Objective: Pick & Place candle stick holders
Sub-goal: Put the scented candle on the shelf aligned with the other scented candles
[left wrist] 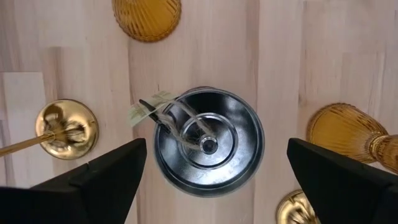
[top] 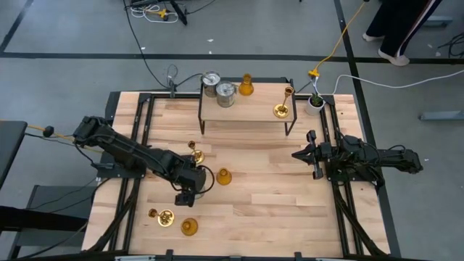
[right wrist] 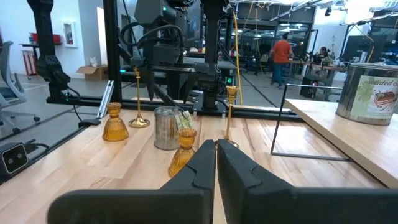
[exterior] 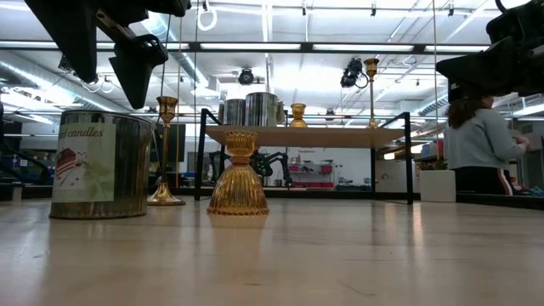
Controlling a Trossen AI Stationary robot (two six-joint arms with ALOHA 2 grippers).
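My left gripper (left wrist: pixel 214 149) hangs open, pointing down, just above a silvery cylinder candle stick holder (left wrist: pixel 208 143) that stands on the table; its fingers stand on either side of the cylinder without touching it. In the low view the gripper (exterior: pixel 106 68) is above the labelled cylinder (exterior: pixel 102 166). Around it on their bases stand two amber bell-shaped holders (top: pixel 224 176) (top: pixel 189 228) and two brass holders (top: pixel 196 154) (top: pixel 165 216). My right gripper (top: pixel 308 154) waits shut at the table's right side, level, touching nothing.
A low black-framed wooden shelf (top: pixel 246 110) at the far edge carries two silvery cylinders (top: pixel 219 87), an amber holder (top: pixel 246 85) and a tall brass holder (top: pixel 283 109). A small white pot with a plant (top: pixel 315 103) stands to the shelf's right. Bare wood lies in the middle and near right.
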